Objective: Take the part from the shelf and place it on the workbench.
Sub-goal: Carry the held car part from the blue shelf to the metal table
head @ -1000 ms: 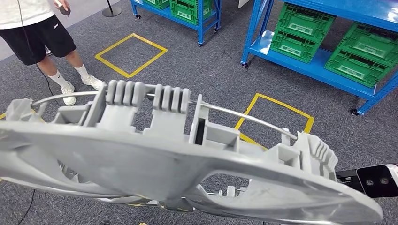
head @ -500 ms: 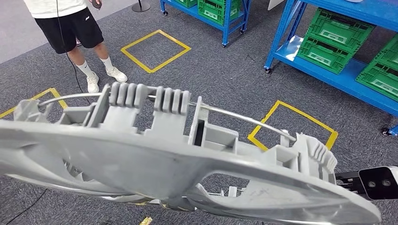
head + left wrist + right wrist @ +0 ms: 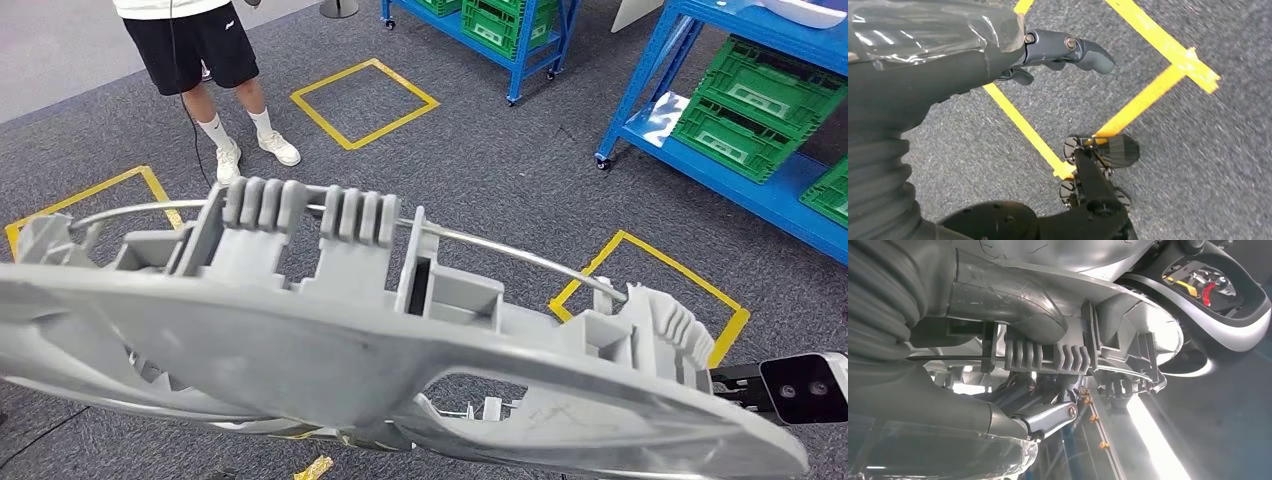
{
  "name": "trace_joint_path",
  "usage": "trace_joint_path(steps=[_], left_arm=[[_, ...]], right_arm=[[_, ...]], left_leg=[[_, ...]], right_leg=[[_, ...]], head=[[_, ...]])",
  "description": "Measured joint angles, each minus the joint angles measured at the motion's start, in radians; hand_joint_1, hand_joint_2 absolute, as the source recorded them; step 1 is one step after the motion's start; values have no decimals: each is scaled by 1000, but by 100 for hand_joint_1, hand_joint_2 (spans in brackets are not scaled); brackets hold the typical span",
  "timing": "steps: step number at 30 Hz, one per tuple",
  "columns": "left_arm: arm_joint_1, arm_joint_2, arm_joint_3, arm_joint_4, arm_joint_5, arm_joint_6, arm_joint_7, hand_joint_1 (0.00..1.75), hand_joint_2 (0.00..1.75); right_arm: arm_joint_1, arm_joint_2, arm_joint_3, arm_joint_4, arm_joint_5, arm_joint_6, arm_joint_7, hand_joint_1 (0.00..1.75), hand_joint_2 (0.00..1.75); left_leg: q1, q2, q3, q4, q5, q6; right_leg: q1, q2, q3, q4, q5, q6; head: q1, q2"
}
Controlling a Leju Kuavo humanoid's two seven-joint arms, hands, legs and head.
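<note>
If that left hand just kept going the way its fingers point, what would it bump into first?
Most likely nothing but floor. The left hand holds nothing and hangs above grey carpet, its fingers aimed over a yellow tape line. Depth is hard to judge, but nothing else shows in that line.

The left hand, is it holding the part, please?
No, the left hand hangs over bare carpet with nothing in its fingers.

a person stands near blue shelves holding green crates.
</note>
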Motion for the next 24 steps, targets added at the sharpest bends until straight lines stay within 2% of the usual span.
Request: trace_joint_path(steps=[2,4,5,6,7,8,9,11,12,14,16,17,19,20,21,22,23,24], left_arm=[[0,0,0,0,0,0,0,0,175],[-2,0,1,0,0,0,1,0,175],[-2,0,1,0,-1,0,1,0,175],[-2,0,1,0,-2,0,1,0,175],[-2,0,1,0,-3,-1,1,0,175],[-2,0,1,0,-6,-1,1,0,175],[-2,-1,1,0,-8,-1,1,0,175],[-1,-1,2,0,-12,-1,1,0,175],[-1,-1,3,0,-13,-1,1,0,175],[2,0,4,0,-14,0,2,0,175],[3,0,6,0,-17,1,4,0,175],[2,1,7,0,-20,1,5,0,175],[-2,1,9,0,-24,1,6,0,175],[-4,0,10,0,-25,1,6,0,175],[-4,0,10,0,-26,1,7,0,175],[-4,-1,10,0,-27,1,7,0,175],[-4,0,11,0,-27,1,8,0,175],[-4,0,12,0,-27,1,8,0,175]], right_arm=[[0,0,-1,-1,0,0,-1,175,175],[1,-2,-2,-1,0,0,-2,175,175],[2,-3,-2,0,0,0,-2,175,175],[2,-4,-3,0,0,0,-2,175,175],[2,-5,-3,0,0,0,-2,175,175],[2,-6,-3,1,0,0,-2,175,175],[1,-6,-3,1,0,0,-2,175,175],[0,-6,-3,1,0,0,-2,175,175],[-1,-6,-3,1,0,0,-2,175,175],[-2,-7,-3,1,-1,0,-2,175,175],[-3,-6,-3,1,-1,1,-2,175,175],[-4,-6,-3,1,-2,1,-2,175,175],[-4,-6,-3,1,-4,1,-3,175,175],[-4,-6,-3,2,-4,1,-3,175,175],[-4,-7,-3,2,-4,1,-3,175,175],[-4,-7,-3,3,-5,1,-3,175,175],[-4,-7,-3,4,-5,1,-3,175,175],[-4,-7,-3,4,-5,1,-3,175,175]], left_leg=[[5,-19,14,-14,9,12],[5,-39,16,-16,10,17],[4,-50,16,-15,10,17],[4,-62,16,-15,10,17],[4,-74,17,-14,9,17],[4,-85,18,-13,9,16],[4,-95,18,-12,7,14],[1,-112,16,-5,3,6],[1,-118,14,-3,1,1],[3,-123,10,-2,1,-9],[5,-102,-1,19,-13,-19],[5,-83,-17,55,-34,-24],[8,-47,-78,181,-94,-32],[10,-41,-111,246,-118,-35],[12,-37,-132,284,-125,-35],[13,-35,-134,284,-115,-35],[13,-31,-115,242,-87,-33],[12,-23,-80,172,-53,-29]], right_leg=[[-2,28,-26,61,-32,-1],[-3,61,-90,193,-83,-7],[-3,68,-123,252,-99,-7],[-4,71,-143,281,-102,-3],[-4,72,-143,268,-88,3],[-5,75,-123,215,-59,11],[-7,83,-90,138,-25,18],[-7,99,-39,23,23,15],[-6,103,-28,-1,33,8],[-4,96,-26,-3,38,-5],[-6,88,-23,-6,40,-15],[-8,83,-21,-7,40,-20],[-5,71,-19,-7,37,-26],[-3,64,-19,-7,36,-27],[-2,57,-19,-7,35,-28],[-1,50,-18,-7,34,-29],[0,44,-16,-7,33,-30],[2,38,-14,-7,31,-29]], head=[[3,0],[6,0],[7,0],[7,0],[7,0],[7,0],[7,0],[7,0],[6,0],[6,0],[4,0],[2,0],[-2,0],[-2,0],[-2,0],[-2,0],[-2,0],[-2,0]])
